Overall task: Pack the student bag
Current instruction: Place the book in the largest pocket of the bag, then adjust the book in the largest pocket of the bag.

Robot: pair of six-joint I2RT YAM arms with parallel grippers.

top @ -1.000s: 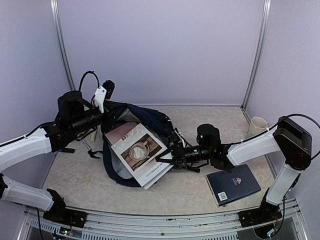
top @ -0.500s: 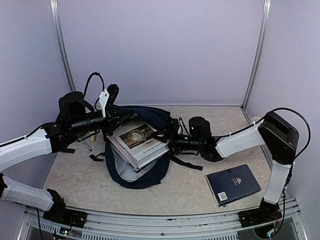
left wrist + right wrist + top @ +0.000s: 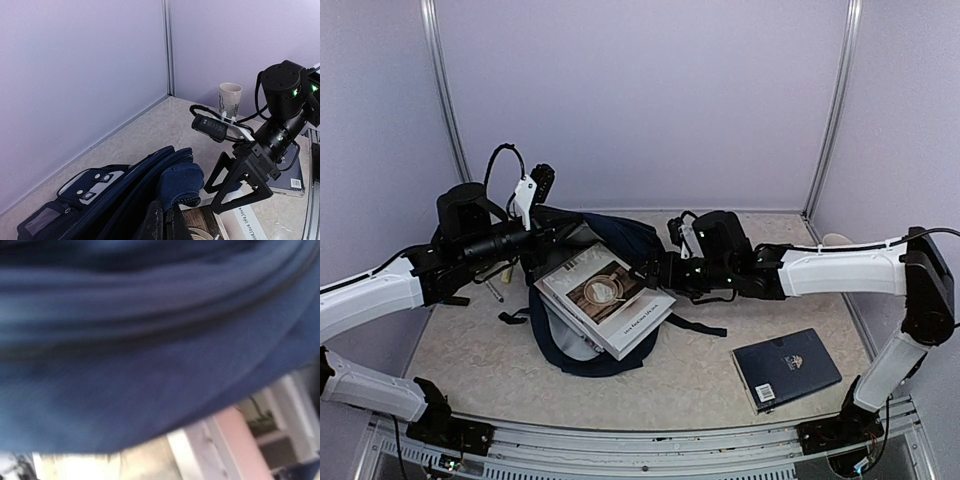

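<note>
The student bag [image 3: 623, 236] lies open in the middle of the table, navy with pale lining [image 3: 576, 345]. My left gripper [image 3: 563, 236] is shut on the bag's upper fabric edge [image 3: 183, 181] and holds it up; its fingers [image 3: 155, 222] pinch the cloth. A white book with a coffee-cup cover [image 3: 605, 296] rests across the bag's mouth. My right gripper [image 3: 651, 272] is at the book's right edge, and in the left wrist view it [image 3: 210, 200] stands open just above the book [image 3: 245, 222]. The right wrist view is blurred, filled with navy fabric [image 3: 140, 365].
A flat navy hardcover book [image 3: 786, 369] lies at the front right. A paper cup [image 3: 230, 98] stands by the right wall, mostly hidden behind the right arm from above. A pen [image 3: 495, 291] lies left of the bag. Black straps [image 3: 700, 327] trail right.
My right gripper has opened and let go of the white book, which has settled across the bag's mouth. The right arm has stretched out further back. The left gripper keeps its hold.
</note>
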